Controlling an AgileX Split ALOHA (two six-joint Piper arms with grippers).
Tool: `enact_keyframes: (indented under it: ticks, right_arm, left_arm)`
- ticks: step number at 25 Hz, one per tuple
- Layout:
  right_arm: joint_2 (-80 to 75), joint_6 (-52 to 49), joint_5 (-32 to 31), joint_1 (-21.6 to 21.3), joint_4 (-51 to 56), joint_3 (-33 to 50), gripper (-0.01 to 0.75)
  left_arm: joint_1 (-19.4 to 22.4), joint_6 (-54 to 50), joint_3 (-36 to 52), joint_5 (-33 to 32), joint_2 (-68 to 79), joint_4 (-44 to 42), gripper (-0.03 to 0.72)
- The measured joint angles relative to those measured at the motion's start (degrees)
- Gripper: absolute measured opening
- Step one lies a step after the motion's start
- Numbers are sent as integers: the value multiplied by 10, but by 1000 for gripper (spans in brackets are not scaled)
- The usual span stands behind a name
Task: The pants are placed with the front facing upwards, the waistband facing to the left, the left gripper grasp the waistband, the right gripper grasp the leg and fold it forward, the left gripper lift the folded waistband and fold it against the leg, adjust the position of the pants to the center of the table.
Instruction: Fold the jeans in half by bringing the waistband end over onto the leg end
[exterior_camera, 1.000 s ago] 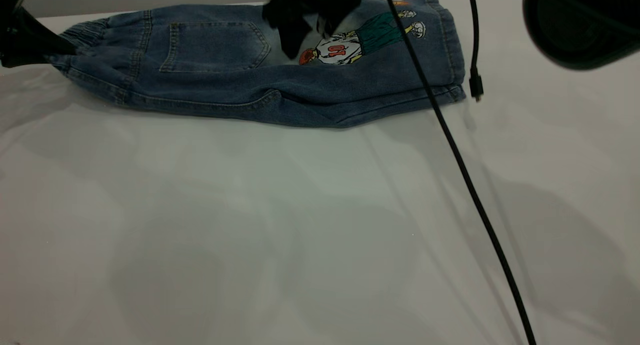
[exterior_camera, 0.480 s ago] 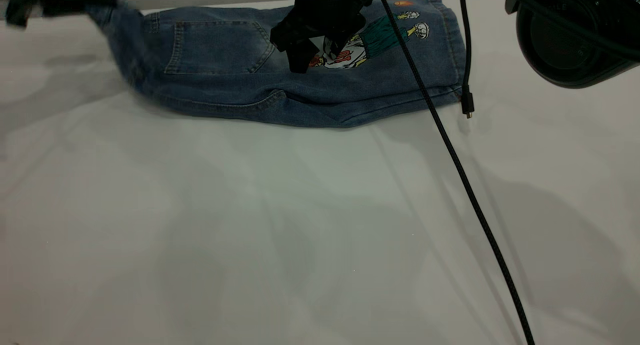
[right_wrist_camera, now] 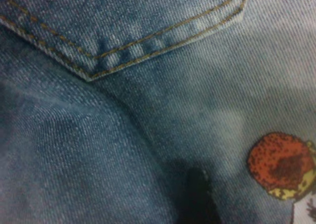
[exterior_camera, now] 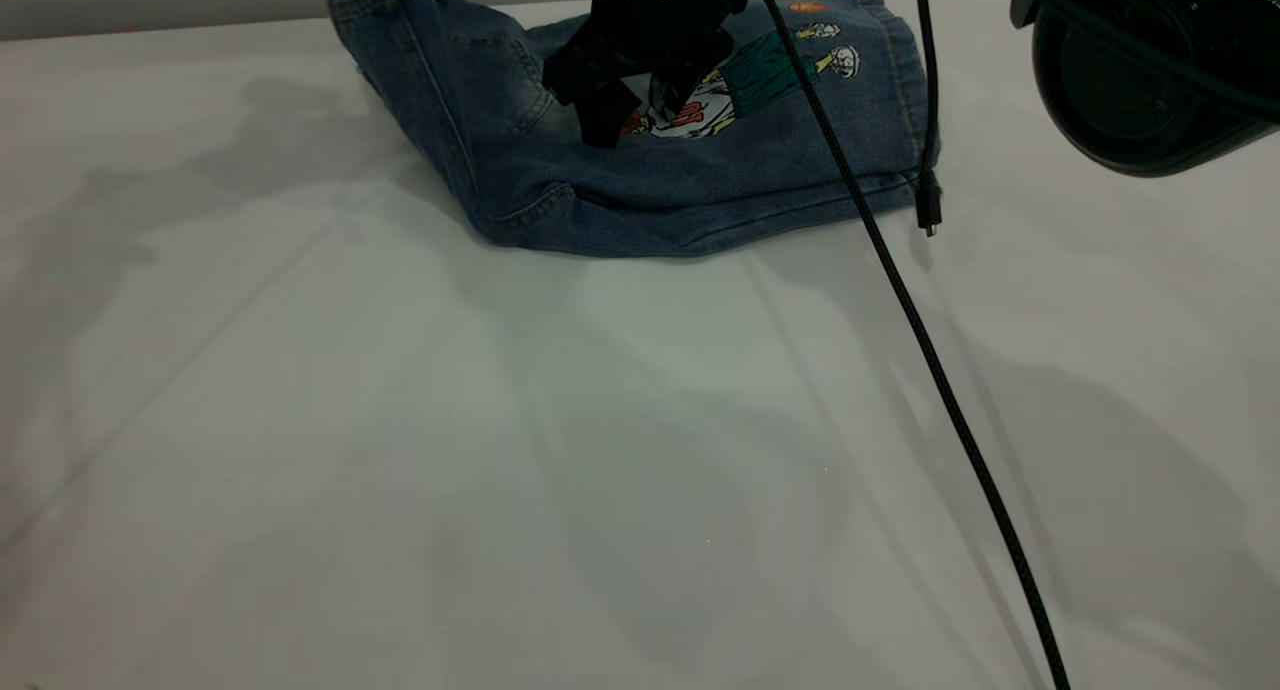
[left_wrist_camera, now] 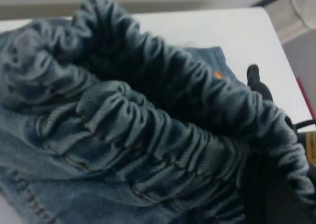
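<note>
Up comes the waistband (left_wrist_camera: 163, 130) end, raised off the table (exterior_camera: 400, 450) since a moment ago, so your second fold is underway. Near you, bare tabletop; farther back the faded denim pants (exterior_camera: 700, 180) lie, right gripper (exterior_camera: 640, 90) pressing the cartoon print, jaws unclear. Left gripper is out of view.

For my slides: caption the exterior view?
Right gripper pins the pants as their waistband end lifts off the table.
</note>
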State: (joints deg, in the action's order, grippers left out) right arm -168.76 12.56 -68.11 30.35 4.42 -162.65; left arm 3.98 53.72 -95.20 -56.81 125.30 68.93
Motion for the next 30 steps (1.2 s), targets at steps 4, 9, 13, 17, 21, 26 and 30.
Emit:
enact_keyframes:
  ticks: [4,9,13,17,21,26,30]
  right_arm:
    - [13,-1,-8,-2,-17,0,461]
    - [43,-1,-8,-11,-35,0,461]
    - [65,-1,-19,-31,-44,0,461]
    - [74,-1,-20,-68,-44,0,461]
    - [72,-4,-19,-108,-40,0,461]
    - [52,-9,-19,-138,-12,5,461]
    - [36,-9,-17,-137,-6,17,461]
  left_arm:
    - [-14,0,0,-1,1,-2,81]
    - [-14,0,0,-6,1,0,81]
    - [-14,0,0,-12,1,0,81]
    - [-14,-1,0,-12,1,0,81]
    - [-14,0,0,-11,1,0,81]
    - [-14,1,0,-10,1,0,81]
    - [-14,2,0,-10,1,1,81]
